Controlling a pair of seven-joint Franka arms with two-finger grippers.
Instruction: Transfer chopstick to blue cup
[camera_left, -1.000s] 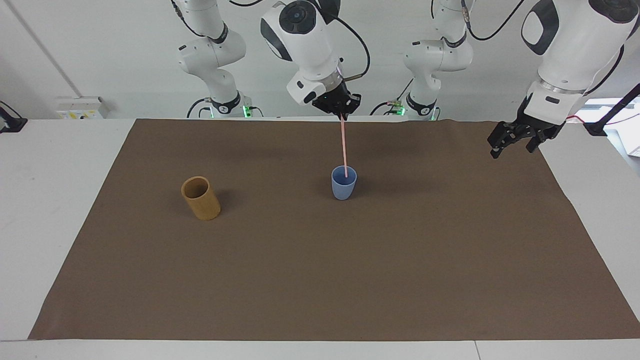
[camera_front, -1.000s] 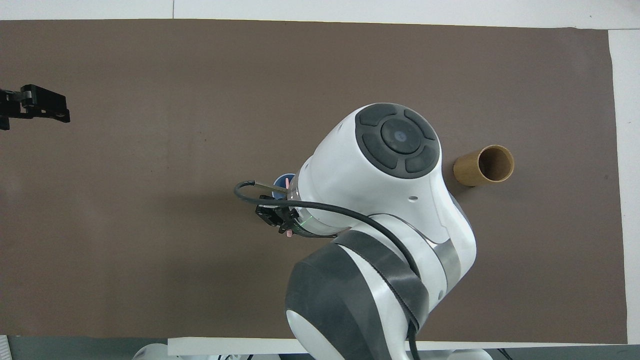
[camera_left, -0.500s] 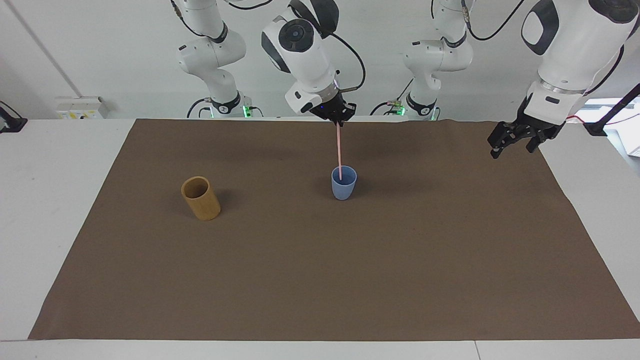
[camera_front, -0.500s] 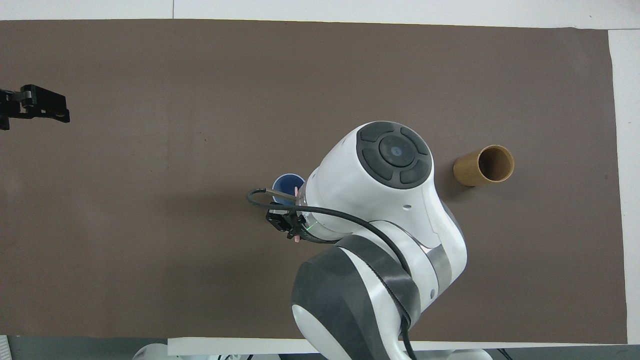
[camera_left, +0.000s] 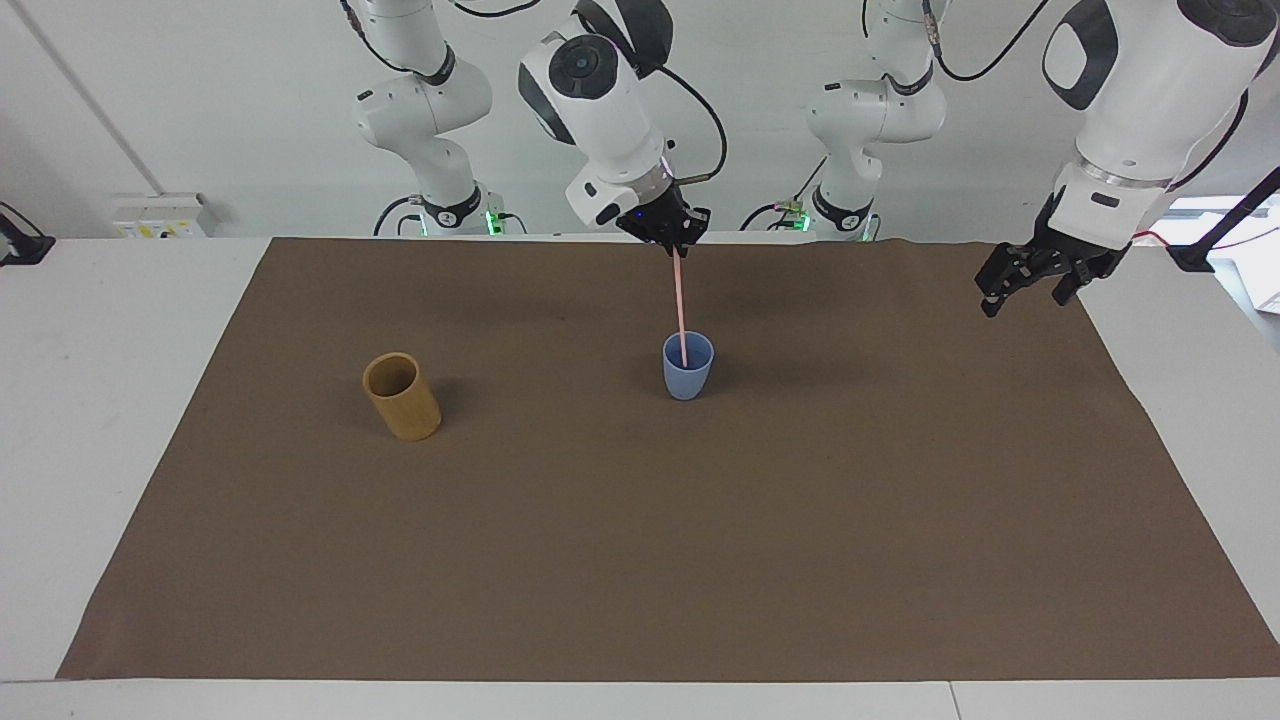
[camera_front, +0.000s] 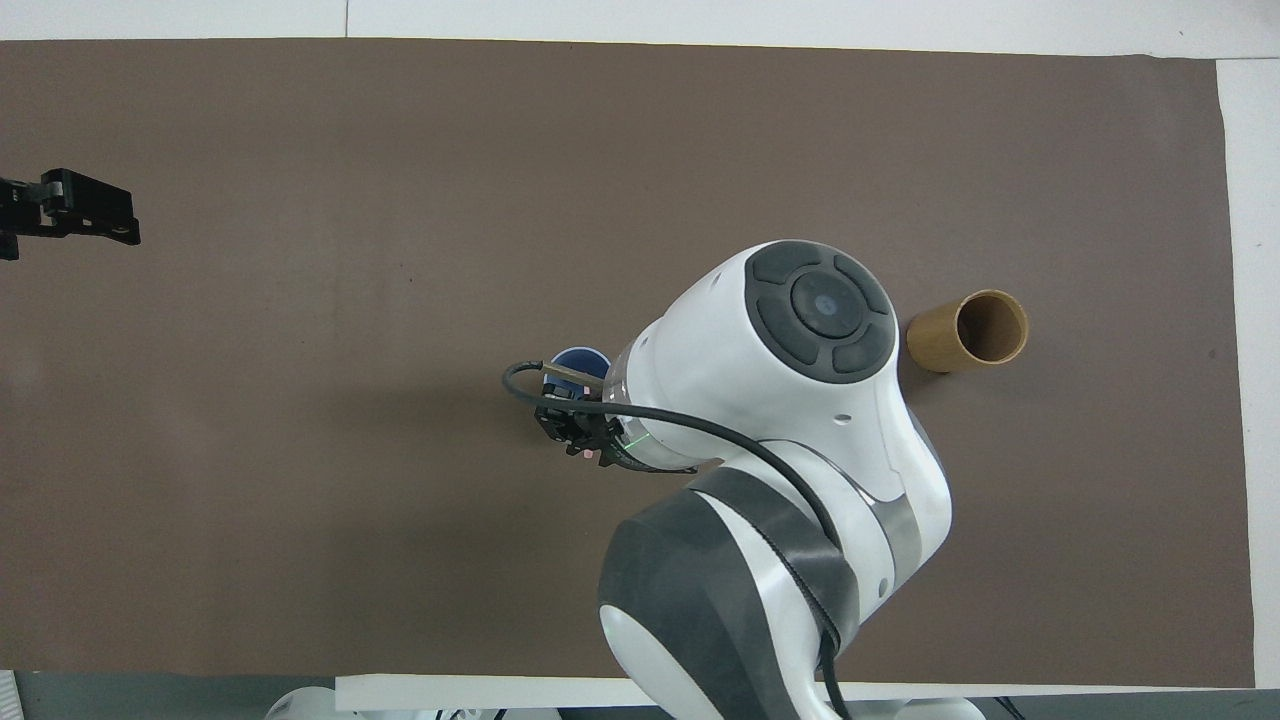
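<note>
**Chopstick standing in blue cup, top end at the right gripper**

Item: chopstick (camera_left: 680, 305), one thin pale pink stick. Location: lower end inside the blue cup (camera_left: 688, 366), upper end at the fingertips of the right gripper (camera_left: 674, 244), which hangs over the cup.

Change since a second ago: the upper end has shifted a little toward the right arm's end of the table, and the right gripper with it. The lower end stays within the cup mouth. The cup has not moved.

Orientation: long axis close to upright, with a slight lean. The top lies a touch toward the right arm's end of the table from the bottom. Most of the length shows above the cup rim.

Right gripper fingers: at the stick's top end; whether they clamp it or have begun to let go cannot be told, since the tips read as one dark cluster.

Blue cup: upright near the middle of the brown mat (camera_left: 640, 560). In the overhead view only part of its rim (camera_front: 572, 356) shows beside the right arm's wrist.

Wooden cup (camera_left: 401, 396): tan cylinder, upright, well apart from the blue cup, toward the right arm's end.

Left gripper (camera_left: 1030, 283): waits in the air over the mat's edge at the left arm's end, fingers spread, nothing between them.
</note>
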